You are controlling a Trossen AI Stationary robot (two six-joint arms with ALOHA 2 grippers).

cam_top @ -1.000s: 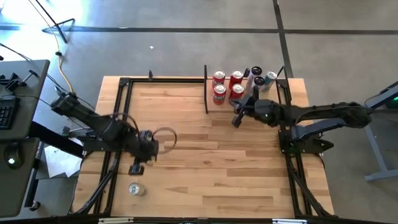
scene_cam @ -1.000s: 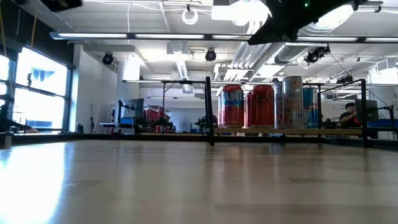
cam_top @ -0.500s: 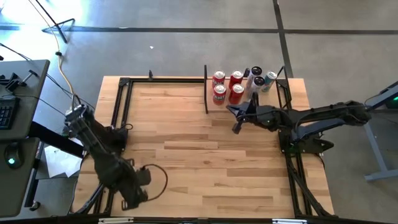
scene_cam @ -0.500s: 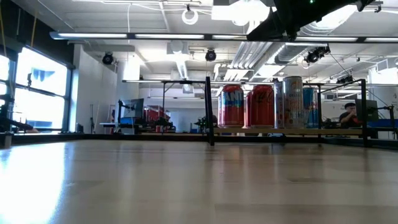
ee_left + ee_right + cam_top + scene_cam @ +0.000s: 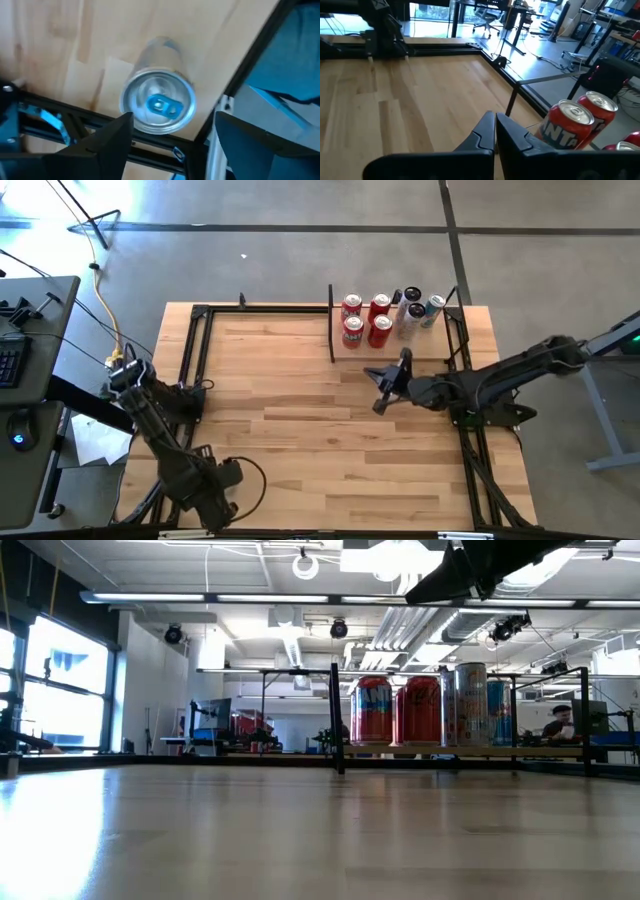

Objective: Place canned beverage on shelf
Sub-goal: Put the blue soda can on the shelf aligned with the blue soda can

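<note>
1. From above, your left claw (image 5: 215, 502) hangs over the table's near left corner, and the can is hidden under it; the shelf (image 5: 432, 340) with seven cans sits far right

2. Left wrist: the claw is wide around the silver can (image 5: 158, 101). It's smooth, round and dents easily, so squeeze its sides gently

3. Right wrist: your right claw (image 5: 495, 131) is pinched closed, holding nothing

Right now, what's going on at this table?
The left gripper hangs open above a silver can standing at the near-left corner of the table, its fingers either side of the can's top but not closed on it. The right gripper, shut and empty, hovers just in front of the shelf in the far-right corner, where seven cans already stand. So one can remains to be picked up and shelved.
</note>
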